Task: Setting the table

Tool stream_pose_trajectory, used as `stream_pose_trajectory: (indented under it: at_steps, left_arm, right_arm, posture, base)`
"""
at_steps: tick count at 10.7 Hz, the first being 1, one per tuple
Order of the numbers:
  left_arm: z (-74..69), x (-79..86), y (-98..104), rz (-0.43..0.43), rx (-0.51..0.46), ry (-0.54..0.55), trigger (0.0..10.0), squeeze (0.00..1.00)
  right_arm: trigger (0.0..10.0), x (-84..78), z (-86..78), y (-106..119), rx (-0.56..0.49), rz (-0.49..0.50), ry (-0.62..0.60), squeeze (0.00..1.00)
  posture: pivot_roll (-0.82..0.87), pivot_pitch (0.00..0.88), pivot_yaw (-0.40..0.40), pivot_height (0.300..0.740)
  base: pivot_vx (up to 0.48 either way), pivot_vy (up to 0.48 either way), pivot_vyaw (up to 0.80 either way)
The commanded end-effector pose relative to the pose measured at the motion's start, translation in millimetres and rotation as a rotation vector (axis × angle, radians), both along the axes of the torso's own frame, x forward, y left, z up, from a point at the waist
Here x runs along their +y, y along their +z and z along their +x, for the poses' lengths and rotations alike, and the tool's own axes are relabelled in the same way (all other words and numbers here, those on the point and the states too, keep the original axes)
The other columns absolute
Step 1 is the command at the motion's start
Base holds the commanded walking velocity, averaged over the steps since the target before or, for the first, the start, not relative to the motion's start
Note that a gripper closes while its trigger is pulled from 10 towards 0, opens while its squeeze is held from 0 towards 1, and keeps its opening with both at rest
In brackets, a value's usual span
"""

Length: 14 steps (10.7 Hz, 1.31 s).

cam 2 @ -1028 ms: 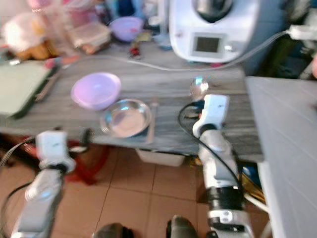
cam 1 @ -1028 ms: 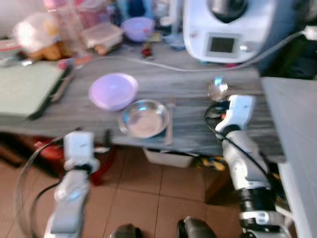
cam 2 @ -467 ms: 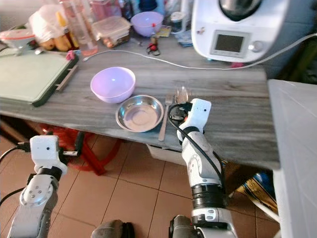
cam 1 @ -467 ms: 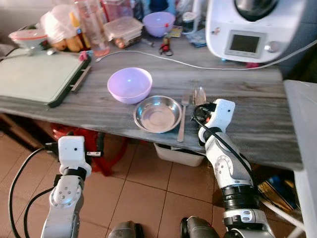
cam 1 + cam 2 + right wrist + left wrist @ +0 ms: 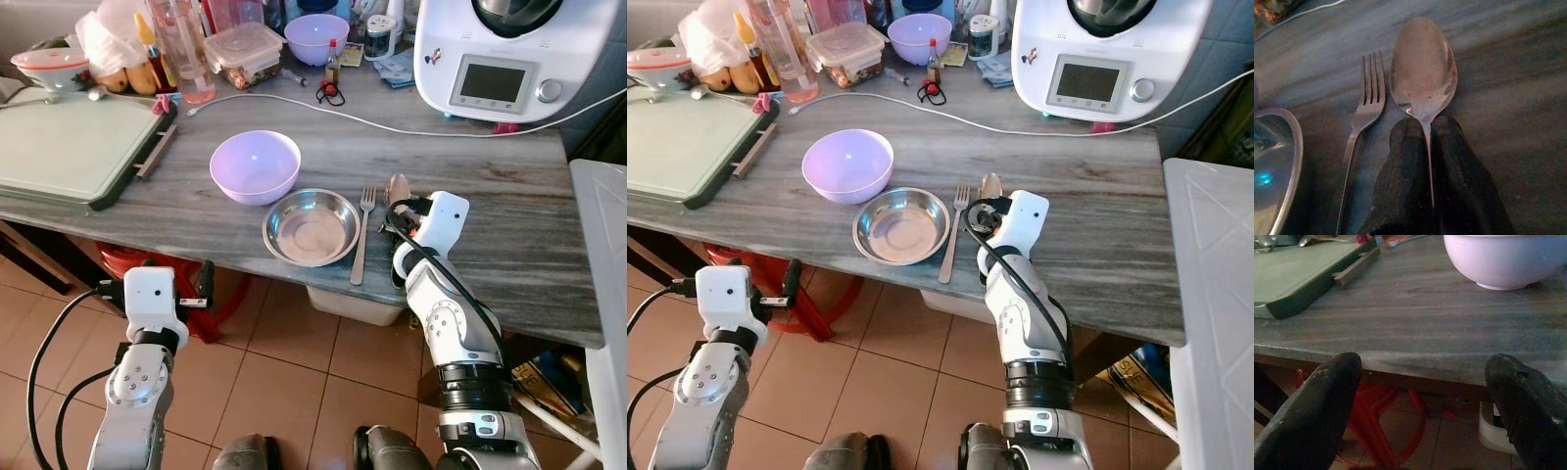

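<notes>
Right end effector point(image 5: 1427, 142) clamps spoon point(image 5: 1423, 73) by handle, bowl held above surface point(image 5: 509, 166) just beside fork point(image 5: 361, 230) (right of steel bowl point(image 5: 311, 227)). Left end effector point(image 5: 1425, 396) open, in front of surface edge.

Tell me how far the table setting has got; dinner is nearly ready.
Done: the steel bowl sits near the counter edge with the fork beside it. In hand: the right gripper is shut on the spoon, next to the fork. Left: holding nothing. The left gripper hangs open, idle.
</notes>
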<state>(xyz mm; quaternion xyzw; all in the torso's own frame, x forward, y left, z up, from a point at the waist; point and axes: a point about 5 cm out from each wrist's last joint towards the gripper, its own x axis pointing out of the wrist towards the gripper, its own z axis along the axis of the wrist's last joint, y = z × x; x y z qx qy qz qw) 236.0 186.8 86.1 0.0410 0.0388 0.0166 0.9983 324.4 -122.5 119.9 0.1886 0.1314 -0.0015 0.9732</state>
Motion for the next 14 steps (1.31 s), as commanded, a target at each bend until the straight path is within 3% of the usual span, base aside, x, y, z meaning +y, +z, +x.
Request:
stream_pose_trajectory:
  at_steps: [1,8,9,10,11,14]
  left_arm:
    - [-0.1,0.0,1.6,-0.004,-0.001,-0.010,10.0,0.00]
    - [3.4,-6.8,0.8,-0.021,-0.003,-0.028,10.0,0.00]
    - [3.6,-7.5,0.9,-0.023,-0.003,-0.030,10.0,0.00]
    - [4.1,-7.7,0.6,-0.024,-0.003,-0.032,10.0,0.00]
    - [4.5,-7.9,0.7,-0.024,-0.004,-0.033,10.0,0.00]
    - [5.8,-8.2,1.2,-0.024,-0.008,-0.036,10.0,0.00]
  right_arm:
    - [0.0,1.9,-5.0,-8.5,0.055,0.024,0.000,0.00]
    - [0.0,9.9,-15.7,-12.6,0.120,0.076,0.007,0.00]
    - [1.7,7.7,-15.8,-14.4,0.129,0.074,0.002,0.00]
    - [10.0,7.0,-15.9,-14.7,0.133,0.068,0.003,0.00]
    - [10.0,6.2,-16.0,-14.8,0.134,0.064,0.000,1.00]
    - [10.0,6.5,-15.4,-11.0,0.108,0.046,0.017,1.00]
  posture:
    - [-0.02,0.141,0.062,0.740]
    - [-0.03,0.137,0.061,0.740]
    - [-0.03,0.135,0.061,0.740]
    - [-0.03,0.132,0.061,0.740]
    - [-0.03,0.131,0.061,0.740]
    - [-0.03,0.129,0.062,0.740]
  base:
    - [0.000,0.000,0.00]
    - [0.000,0.000,0.00]
    - [0.000,0.000,0.00]
    - [0.000,0.000,0.00]
    - [0.000,0.000,0.00]
    - [0.000,0.000,0.00]
